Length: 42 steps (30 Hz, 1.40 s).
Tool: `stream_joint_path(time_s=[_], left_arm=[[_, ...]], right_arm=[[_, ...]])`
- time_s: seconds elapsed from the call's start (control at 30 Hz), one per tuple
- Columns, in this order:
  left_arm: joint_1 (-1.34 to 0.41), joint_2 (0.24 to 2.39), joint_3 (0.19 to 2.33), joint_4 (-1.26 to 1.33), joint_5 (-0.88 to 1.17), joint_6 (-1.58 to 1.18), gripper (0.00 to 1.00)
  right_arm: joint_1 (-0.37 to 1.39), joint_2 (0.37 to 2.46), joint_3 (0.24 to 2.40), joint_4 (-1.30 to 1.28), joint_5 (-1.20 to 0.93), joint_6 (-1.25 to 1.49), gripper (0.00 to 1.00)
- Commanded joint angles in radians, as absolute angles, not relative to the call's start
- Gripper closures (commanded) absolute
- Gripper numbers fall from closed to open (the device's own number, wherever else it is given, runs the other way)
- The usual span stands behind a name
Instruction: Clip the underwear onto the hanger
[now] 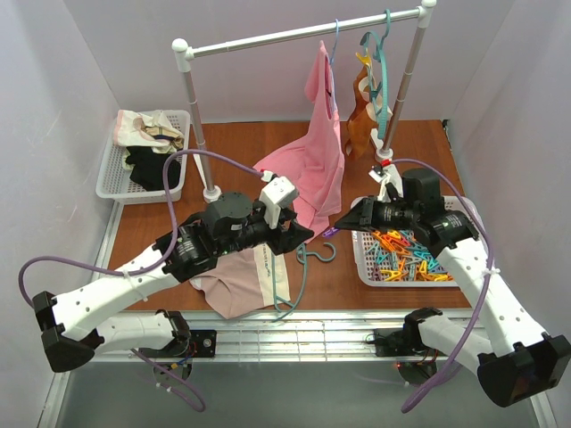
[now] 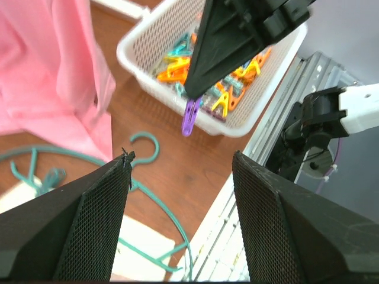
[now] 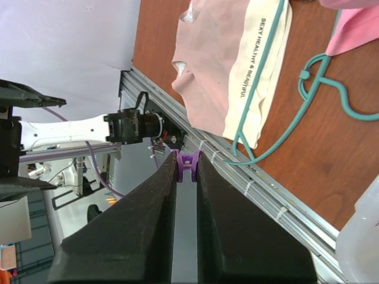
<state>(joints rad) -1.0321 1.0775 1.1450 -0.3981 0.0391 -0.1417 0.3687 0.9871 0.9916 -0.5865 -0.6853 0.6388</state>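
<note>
High over the wooden surface [image 1: 241, 152], the left arm reaches toward 3 o'clock, left fingers [image 2: 89, 225] spread, empty. Opposite, right fingers [image 3: 148, 213] pinch a purple clothespin [image 3: 187, 161] near the hanger [image 3: 304, 77].

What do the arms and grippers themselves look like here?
Both the left arm and right arm have white shells with black joints and bases, each trailed by a lilac cable. The left gripper and right gripper have black wedge-shaped fingers; the left's pads are mesh-textured. No markings legible.
</note>
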Motion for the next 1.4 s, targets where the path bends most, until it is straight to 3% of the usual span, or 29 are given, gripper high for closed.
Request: stream_joint_path(time_s=[0.0, 0.27, 0.63, 0.93, 1.37], left_arm=[[-1.017, 1.045, 1.056, -0.450, -0.024, -0.259, 0.39], [-0.977, 0.997, 0.922, -0.534, -0.118, -0.539, 0.41], [-0.947, 1.008, 0.798, -0.657, -0.150, -0.764, 0.44], [-0.893, 1.120, 0.749, -0.592, -0.089, -0.781, 0.53], [-0.815, 1.305, 0.811, -0.477, -0.002, -0.698, 0.63]], right_arm=[[0.373, 0.999, 0.953, -0.572, -0.666, 0.584, 0.99], [0.405, 0.982, 0.835, -0.418, -0.615, 0.646, 0.99], [0.764, 1.092, 0.710, -0.123, -0.411, 0.788, 0.99], [0.815, 1.160, 0.578, 0.139, -0.325, 0.802, 0.99], [0.876, 1.288, 0.592, 0.264, -0.233, 0.778, 0.99]])
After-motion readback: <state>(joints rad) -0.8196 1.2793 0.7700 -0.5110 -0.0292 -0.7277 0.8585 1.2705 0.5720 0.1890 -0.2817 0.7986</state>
